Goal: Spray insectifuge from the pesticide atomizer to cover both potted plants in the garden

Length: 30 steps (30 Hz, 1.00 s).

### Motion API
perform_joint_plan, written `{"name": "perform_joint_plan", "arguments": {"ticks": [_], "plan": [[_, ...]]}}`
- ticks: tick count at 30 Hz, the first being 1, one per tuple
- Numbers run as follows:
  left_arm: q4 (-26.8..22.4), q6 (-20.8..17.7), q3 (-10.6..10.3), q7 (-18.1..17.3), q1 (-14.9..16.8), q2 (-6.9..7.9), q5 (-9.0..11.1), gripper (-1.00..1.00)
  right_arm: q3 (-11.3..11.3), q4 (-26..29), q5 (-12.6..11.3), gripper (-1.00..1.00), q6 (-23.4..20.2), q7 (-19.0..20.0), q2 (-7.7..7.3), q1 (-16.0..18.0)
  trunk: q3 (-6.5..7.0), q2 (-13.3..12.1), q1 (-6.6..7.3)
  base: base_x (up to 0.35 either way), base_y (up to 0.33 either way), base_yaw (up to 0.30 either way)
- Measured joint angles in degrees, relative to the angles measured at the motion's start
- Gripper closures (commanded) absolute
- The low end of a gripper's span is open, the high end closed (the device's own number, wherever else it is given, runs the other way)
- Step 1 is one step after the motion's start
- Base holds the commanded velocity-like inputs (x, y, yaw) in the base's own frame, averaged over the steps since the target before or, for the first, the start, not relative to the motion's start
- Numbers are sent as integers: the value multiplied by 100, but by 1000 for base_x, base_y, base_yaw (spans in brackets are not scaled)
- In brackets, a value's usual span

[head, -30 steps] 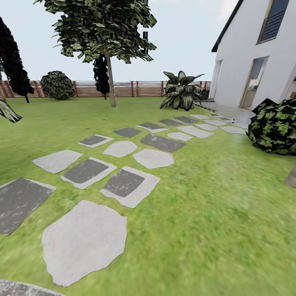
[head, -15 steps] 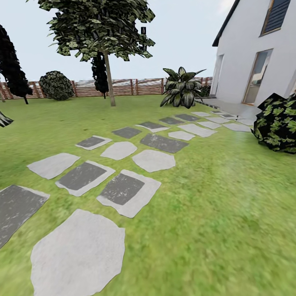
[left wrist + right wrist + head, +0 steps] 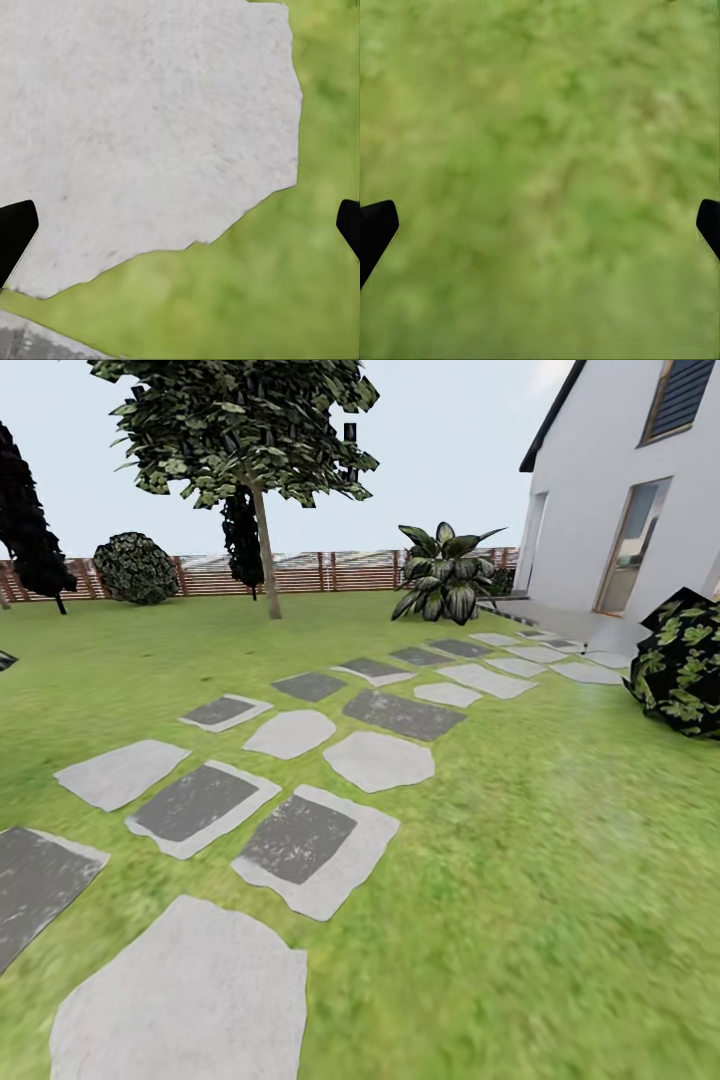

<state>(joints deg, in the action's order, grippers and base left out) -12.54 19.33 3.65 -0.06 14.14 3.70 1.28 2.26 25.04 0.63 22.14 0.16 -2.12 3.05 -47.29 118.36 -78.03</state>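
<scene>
Nearest, the left gripper hangs with its dark fingertips spread wide and nothing between them, over the edge of a pale stepping stone where it meets the lawn. The right gripper is likewise spread and empty above plain grass.

In the head view, a big pale slab lies at the near left, and a path of light and dark stones runs from it across the garden, bending away to the far right toward a white house with a glazed door.

At the right edge stands a dark, leafy bush. Farther off, a broad-leaved striped plant rises near the house corner; it looks too large to be one of the small potted ones, though that is hard to judge. A slim-trunked tree stands left of it. A wooden slat fence closes the far side, with a round shrub and a dark tree before it at the far left.
</scene>
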Motion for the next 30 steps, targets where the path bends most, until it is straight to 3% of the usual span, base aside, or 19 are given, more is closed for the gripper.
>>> {"name": "perform_joint_plan", "arguments": {"ticks": [16,30], "plan": [[1,0,2,3,-2,2,0,-100,1,-4,1,-100,0,0,0,0,0,-1,-1,334,2,0],[1,8,5,12,-3,9,0,-100,2,-4,0,-100,0,-8,0,0,0,0,0,321,86,0]]}}
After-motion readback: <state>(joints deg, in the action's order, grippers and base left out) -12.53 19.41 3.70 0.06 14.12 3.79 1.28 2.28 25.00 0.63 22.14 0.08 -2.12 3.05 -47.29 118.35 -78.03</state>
